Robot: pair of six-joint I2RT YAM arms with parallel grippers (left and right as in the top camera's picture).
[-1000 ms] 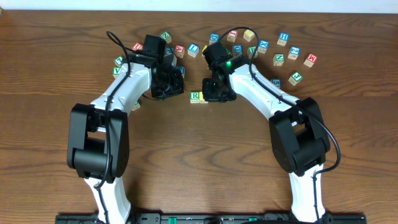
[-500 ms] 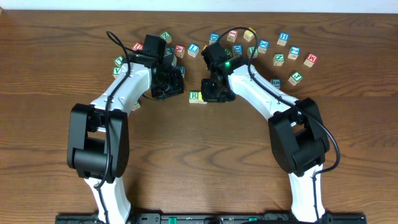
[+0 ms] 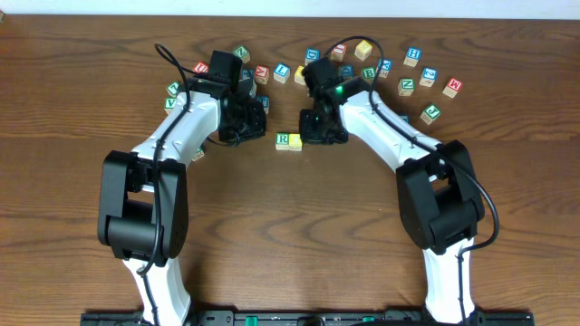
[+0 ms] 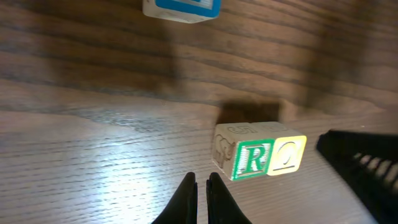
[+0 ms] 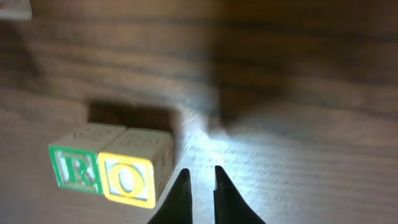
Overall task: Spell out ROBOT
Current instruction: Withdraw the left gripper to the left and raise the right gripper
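Note:
A green-lettered R cube (image 3: pixel 285 139) and a yellow O cube (image 3: pixel 295 141) stand side by side, touching, on the wooden table (image 3: pixel 290 226). Both show in the left wrist view, R (image 4: pixel 252 159) and O (image 4: pixel 287 153), and in the right wrist view, R (image 5: pixel 77 168) and O (image 5: pixel 130 178). My left gripper (image 4: pixel 201 182) is shut and empty, left of the R. My right gripper (image 5: pixel 201 175) is empty just right of the O, its jaws a narrow gap apart. The B and T cubes are too small to pick out.
Several loose letter cubes lie in an arc along the far side, among them a yellowish one (image 3: pixel 363 50), a blue H (image 3: pixel 413 56) and a red-lettered one (image 3: pixel 452 87). A blue-edged cube (image 4: pixel 181 6) lies beyond the left gripper. The right arm (image 4: pixel 367 171) is close by.
My right gripper has moved right and a little farther away, off the yellow O cube, which now shows fully beside the R. The left arm has not moved.

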